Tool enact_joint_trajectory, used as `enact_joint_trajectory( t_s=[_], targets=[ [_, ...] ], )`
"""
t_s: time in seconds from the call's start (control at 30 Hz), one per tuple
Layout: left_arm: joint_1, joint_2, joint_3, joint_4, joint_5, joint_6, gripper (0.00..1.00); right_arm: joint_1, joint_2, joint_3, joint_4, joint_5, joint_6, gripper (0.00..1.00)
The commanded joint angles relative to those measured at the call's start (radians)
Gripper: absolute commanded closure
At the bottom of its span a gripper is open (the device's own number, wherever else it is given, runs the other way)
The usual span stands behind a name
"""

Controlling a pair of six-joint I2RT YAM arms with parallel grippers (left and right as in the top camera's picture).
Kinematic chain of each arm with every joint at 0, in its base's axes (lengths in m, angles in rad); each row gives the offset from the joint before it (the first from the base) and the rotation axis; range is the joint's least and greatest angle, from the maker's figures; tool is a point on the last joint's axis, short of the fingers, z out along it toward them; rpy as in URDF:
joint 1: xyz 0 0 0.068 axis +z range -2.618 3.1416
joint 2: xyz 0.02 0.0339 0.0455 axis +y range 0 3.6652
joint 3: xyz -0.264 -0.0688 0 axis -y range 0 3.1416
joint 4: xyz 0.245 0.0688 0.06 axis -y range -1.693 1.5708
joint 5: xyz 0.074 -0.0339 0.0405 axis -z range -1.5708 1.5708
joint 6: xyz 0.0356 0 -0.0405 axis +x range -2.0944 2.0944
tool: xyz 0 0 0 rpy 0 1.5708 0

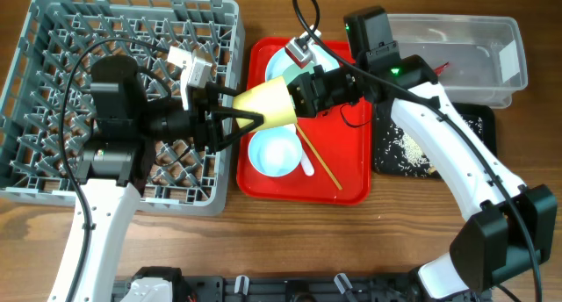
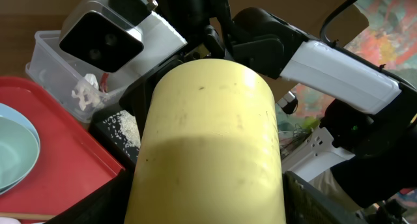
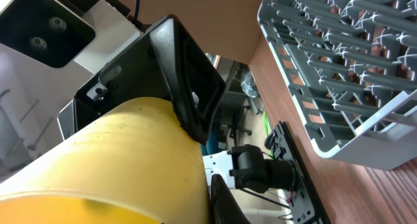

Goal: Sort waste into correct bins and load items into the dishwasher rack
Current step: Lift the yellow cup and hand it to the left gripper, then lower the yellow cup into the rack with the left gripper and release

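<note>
A yellow cup (image 1: 272, 103) hangs on its side over the gap between the grey dishwasher rack (image 1: 53, 188) and the red serving tray (image 1: 351, 161). My right gripper (image 1: 300, 93) is shut on the cup's wide rim. My left gripper (image 1: 247, 107) reaches from the rack side with its fingers astride the narrow base. In the left wrist view the cup (image 2: 208, 146) fills the space between the dark fingers; whether they press on it does not show. The right wrist view shows the cup (image 3: 98, 159) against one finger (image 3: 225, 201). A pale bowl (image 1: 274, 151) and a chopstick (image 1: 320, 161) lie on the tray.
A clear tub (image 1: 457, 47) stands at the back right with a red wrapper (image 1: 443, 68) inside. In front of it lies a black tray (image 1: 421, 148) sprinkled with rice crumbs. A second pale dish (image 1: 274, 61) sits at the tray's far end. Bare wood lies along the front edge.
</note>
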Motion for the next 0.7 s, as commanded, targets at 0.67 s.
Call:
enact_joint_trajectory(
  t_s=[0.67],
  targets=[
    [0.003,0.002,0.016,-0.085,-0.251,0.009,0.58,-0.033,-0.002,0.008,0.005,0.040,0.006,0.77]
  ],
)
